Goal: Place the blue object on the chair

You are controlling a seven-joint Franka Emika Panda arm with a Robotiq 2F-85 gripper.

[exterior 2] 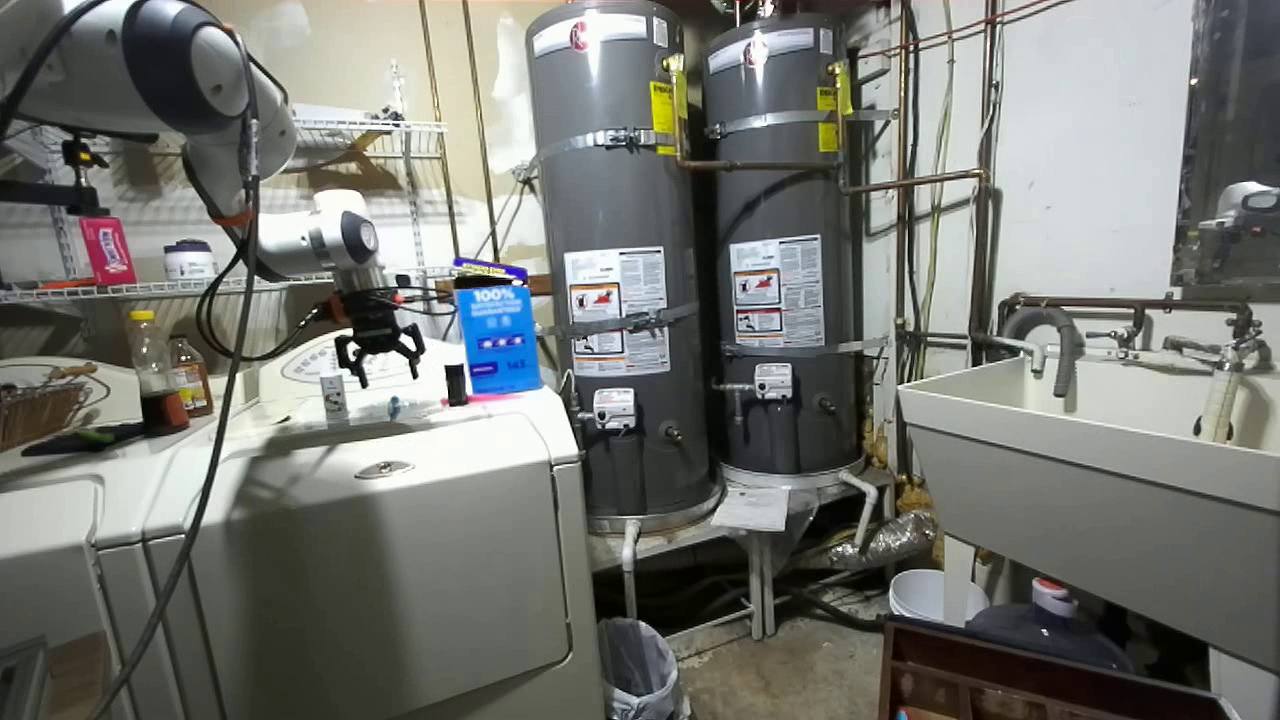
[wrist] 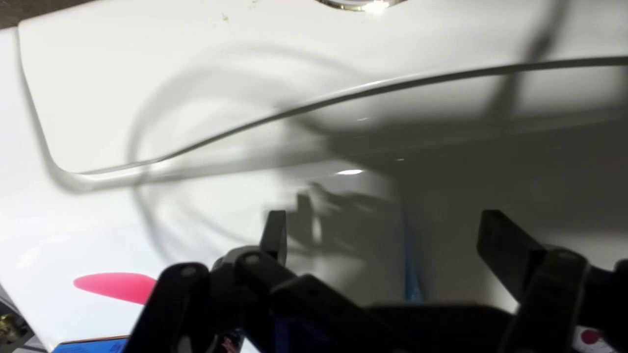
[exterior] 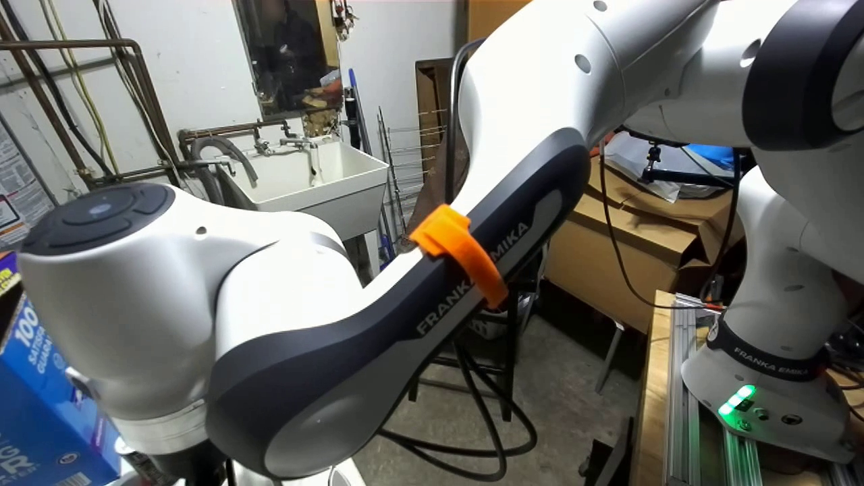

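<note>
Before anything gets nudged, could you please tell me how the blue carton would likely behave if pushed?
The blue carton may tip if pushed near the top, since it looks taller than wide. Its flat faces suggest it would slide rather than roll. It appears open at the top, so it might flex there.

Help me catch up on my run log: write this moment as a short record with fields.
Blue object: slim, on top of the white machine; full length unclear
Gripper: open, above the blue object, not holding it
Chair: mostly hidden behind the arm in an exterior view; seat hard to make out
Nearby: white canister, black cylinder, blue carton
Background: two water heaters, sink
Task status: blue object not yet on the chair
</note>
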